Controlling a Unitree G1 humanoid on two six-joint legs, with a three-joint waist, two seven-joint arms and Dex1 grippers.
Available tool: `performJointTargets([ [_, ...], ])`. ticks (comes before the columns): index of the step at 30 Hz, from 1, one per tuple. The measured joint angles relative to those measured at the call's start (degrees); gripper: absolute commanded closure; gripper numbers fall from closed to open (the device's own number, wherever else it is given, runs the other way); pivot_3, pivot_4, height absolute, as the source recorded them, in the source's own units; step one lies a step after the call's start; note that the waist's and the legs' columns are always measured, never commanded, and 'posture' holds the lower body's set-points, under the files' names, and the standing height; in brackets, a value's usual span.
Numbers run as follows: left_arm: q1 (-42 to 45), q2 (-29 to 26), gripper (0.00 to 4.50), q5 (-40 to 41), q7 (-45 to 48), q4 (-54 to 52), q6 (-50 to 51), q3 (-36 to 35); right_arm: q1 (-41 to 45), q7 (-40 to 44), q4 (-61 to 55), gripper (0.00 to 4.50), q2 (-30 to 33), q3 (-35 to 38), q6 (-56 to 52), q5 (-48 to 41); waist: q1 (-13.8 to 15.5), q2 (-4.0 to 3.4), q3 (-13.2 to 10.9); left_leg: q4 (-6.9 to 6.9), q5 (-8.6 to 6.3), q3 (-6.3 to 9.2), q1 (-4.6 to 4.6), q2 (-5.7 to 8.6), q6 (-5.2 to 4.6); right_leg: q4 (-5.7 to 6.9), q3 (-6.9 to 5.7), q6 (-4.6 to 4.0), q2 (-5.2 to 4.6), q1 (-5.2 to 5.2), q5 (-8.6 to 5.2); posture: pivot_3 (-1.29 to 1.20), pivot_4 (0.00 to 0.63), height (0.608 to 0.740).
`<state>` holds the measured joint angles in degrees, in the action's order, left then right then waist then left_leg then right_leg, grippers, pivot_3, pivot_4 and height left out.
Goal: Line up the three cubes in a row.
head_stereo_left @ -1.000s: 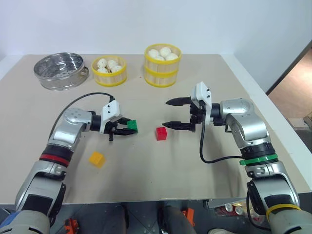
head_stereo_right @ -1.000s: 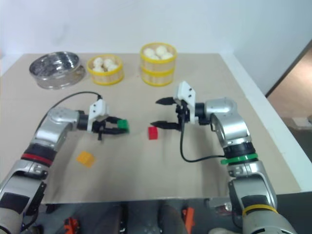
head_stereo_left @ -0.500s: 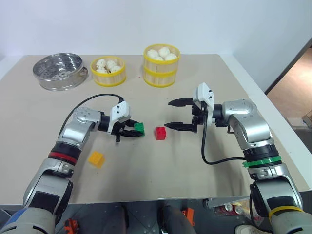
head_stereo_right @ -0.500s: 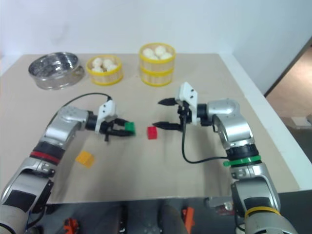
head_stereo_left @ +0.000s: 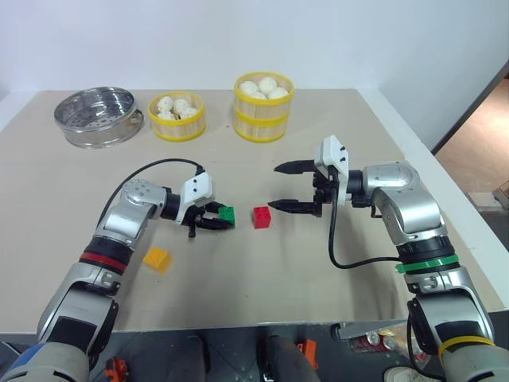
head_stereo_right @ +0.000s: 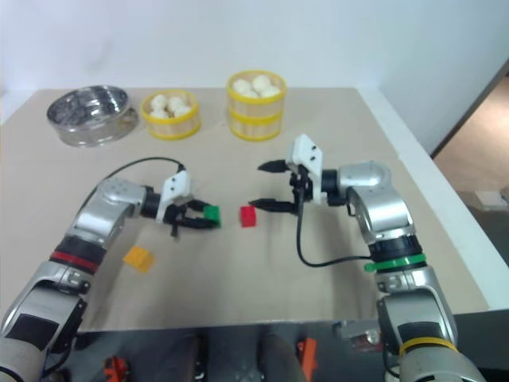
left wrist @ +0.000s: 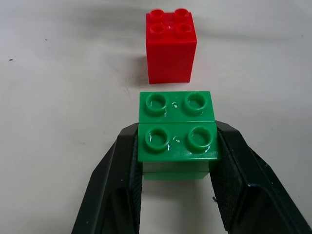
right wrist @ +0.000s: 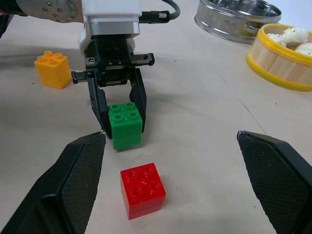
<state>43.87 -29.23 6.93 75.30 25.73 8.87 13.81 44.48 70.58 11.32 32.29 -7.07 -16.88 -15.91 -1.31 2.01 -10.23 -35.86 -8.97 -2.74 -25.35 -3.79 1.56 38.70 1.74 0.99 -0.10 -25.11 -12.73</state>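
Green cube (left wrist: 177,134) sits clamped between the left gripper (head_stereo_left: 211,220) fingers, just beside the red cube (head_stereo_left: 262,216) and apart from it; the yellow-orange cube (head_stereo_left: 157,259) lies well off on the green cube's far side. I judge the placement needs the green cube set down square to the red cube's face, with the right gripper (head_stereo_left: 290,186), spread wide and empty near the red cube, kept clear.

This is looking like a robot test lab or demo room rather than a home or kitchen. A plain beige table (head_stereo_left: 334,270) is standing against bare white walls, with a strip of wood floor showing at the far right. Props are sitting along the far edge: an empty steel steamer (head_stereo_left: 99,116) at the left, then two yellow baskets of white buns (head_stereo_left: 178,115) (head_stereo_left: 265,106). Toy-brick cubes, such as the orange one (head_stereo_left: 157,259) at the near left, are lying on the bare tabletop.
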Motion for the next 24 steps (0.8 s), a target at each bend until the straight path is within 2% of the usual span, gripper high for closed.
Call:
performJointTargets([
  [14, 0.00, 0.59, 3.16, -1.50, -0.32, 0.05, 0.54, 1.66, -1.42, -0.11, -0.95, 0.00, 0.62, 0.00, -0.26, -0.05, 0.00, 0.00, 0.00, -0.13, 0.00, 0.00, 0.02, 0.00, 0.00, 0.15, 0.01, -0.01, 0.00, 0.00, -0.01, 0.00, 0.150, 0.740],
  [15, 0.01, 0.65, 2.11, -1.50, -0.47, 0.06, 0.94, 1.65, -1.42, -0.17, -0.96, 0.00, 0.62, 0.00, -0.35, -0.05, 0.00, 0.00, 0.00, -0.17, 0.00, 0.01, 0.02, 0.00, 0.00, 0.18, 0.01, 0.00, 0.00, 0.00, -0.01, 0.00, 0.150, 0.740],
  [21, -0.01, 0.64, 0.08, -2.56, -1.26, 0.34, 2.44, 1.67, -1.43, -0.39, -0.98, 0.00, 0.66, 0.00, -0.37, -0.06, -0.01, 0.00, 0.00, -0.26, 0.00, 0.00, 0.02, 0.00, 0.00, 0.27, 0.02, -0.01, 0.00, -0.01, -0.01, 0.00, 0.150, 0.740],
  [24, -0.02, 0.61, 0.03, -2.62, -1.86, -0.11, 2.64, 1.65, -1.42, -0.39, -0.97, 0.00, 0.66, 0.00, -0.32, -0.05, -0.01, 0.00, 0.00, -0.26, 0.00, 0.00, 0.02, 0.00, 0.00, 0.27, 0.02, -0.01, 0.00, -0.01, -0.01, 0.00, 0.150, 0.740],
])
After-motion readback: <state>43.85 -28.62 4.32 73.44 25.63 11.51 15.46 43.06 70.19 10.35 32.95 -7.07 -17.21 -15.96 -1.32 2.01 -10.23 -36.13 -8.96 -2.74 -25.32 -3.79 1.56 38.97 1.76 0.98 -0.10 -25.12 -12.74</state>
